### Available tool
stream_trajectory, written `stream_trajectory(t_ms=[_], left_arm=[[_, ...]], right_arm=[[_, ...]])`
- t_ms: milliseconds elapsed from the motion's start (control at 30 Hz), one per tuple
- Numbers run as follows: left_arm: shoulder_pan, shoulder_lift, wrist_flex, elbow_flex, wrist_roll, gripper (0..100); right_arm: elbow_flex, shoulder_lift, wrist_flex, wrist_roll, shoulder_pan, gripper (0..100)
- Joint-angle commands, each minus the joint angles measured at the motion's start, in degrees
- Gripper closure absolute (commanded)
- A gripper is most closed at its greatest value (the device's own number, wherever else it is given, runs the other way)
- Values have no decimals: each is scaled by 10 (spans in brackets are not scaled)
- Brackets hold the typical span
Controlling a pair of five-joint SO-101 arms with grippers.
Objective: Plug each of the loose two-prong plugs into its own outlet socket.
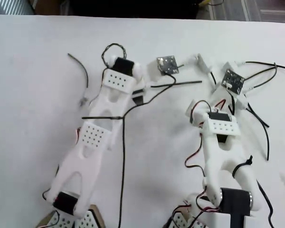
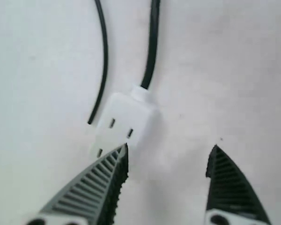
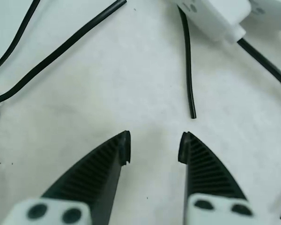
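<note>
In the left wrist view a white socket block [image 2: 126, 123] with narrow slots lies on the table, a black cable [image 2: 151, 47] leaving its far end. My left gripper [image 2: 171, 152] is open, with one fingertip [image 2: 116, 166] at the block's near edge and the other off to the side on bare table. My right gripper [image 3: 154, 143] is open over bare table. Beyond it lie a loose black cable end [image 3: 191, 105] and a white plug body [image 3: 215, 14] with its cable. From above, two small square grey modules [image 1: 167, 65] [image 1: 232, 81] lie past the arms.
Black cables [image 1: 122, 156] criss-cross the white table [image 1: 33, 118] between and around both arms. Small white connector pieces [image 1: 203, 61] lie near the modules. A short dark wire [image 1: 80, 71] lies at the far left. The table's left side and middle front are open.
</note>
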Motion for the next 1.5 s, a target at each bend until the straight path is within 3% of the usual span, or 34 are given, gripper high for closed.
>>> stream_trajectory(t_ms=[0,233,733,900,1167,1367,1467], left_arm=[[-14,-11,-66,-24,31,722],[-24,-7,-140,6,36,722],[-23,35,-178,31,40,722],[-24,81,-207,26,35,784],[-22,37,-85,26,34,812],[-16,6,49,26,-54,812],[-17,-17,50,31,-19,811]], right_arm=[[-4,-20,-9,7,7,832],[-4,-19,-10,7,7,831],[-4,-18,-10,8,6,832],[-4,-18,-10,8,6,832],[-4,-18,-10,8,6,832],[-4,-19,-10,8,6,832],[-4,-20,-10,8,6,832]])
